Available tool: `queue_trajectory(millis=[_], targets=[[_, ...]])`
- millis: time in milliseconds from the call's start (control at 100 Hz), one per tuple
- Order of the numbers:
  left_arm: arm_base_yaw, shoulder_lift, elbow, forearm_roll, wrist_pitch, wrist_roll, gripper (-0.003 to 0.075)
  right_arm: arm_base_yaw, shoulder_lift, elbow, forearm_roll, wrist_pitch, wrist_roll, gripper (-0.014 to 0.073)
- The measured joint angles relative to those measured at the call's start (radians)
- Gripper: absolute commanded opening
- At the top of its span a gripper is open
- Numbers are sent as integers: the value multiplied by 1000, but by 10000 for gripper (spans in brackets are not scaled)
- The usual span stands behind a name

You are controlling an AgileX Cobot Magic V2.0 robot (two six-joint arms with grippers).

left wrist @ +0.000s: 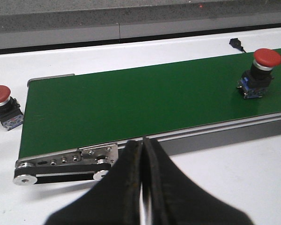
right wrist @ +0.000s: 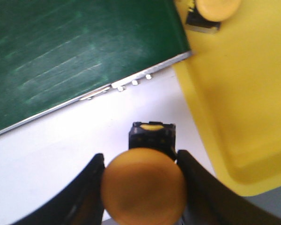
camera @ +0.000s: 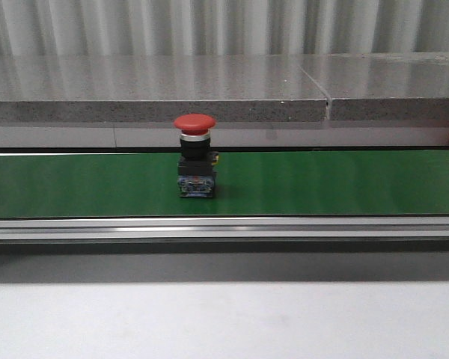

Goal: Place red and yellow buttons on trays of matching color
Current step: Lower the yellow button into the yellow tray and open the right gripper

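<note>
Sitting off the belt's left end on the white table, a red button (left wrist: 1, 95) rests. The left gripper (left wrist: 143, 187) hovers near the green belt (left wrist: 131, 98), fingers pressed together, empty. Another red button (camera: 194, 142) stands upright mid-belt. The right gripper (right wrist: 143, 187) clamps a yellow button (right wrist: 144, 185) beside the yellow tray (right wrist: 239, 108), which holds another yellow button (right wrist: 215, 7).

Front low, level across green belt (camera: 322, 183); wrists oblique, close, sharing belt.
</note>
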Motion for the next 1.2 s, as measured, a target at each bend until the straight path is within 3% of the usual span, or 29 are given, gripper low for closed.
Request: queue_trajectory(millis=[500, 1080, 1150, 1200], targets=[[-2, 0, 0, 0, 0, 0, -21, -273, 10, 175, -26, -266, 47, 92], [-2, 0, 0, 0, 0, 0, -21, -320, 238, 205, 8, -499, 124, 95], [-2, 0, 0, 0, 0, 0, -21, -320, 266, 205, 8, -517, 125, 143], [-2, 0, 0, 0, 0, 0, -21, -320, 282, 205, 8, -526, 125, 237]])
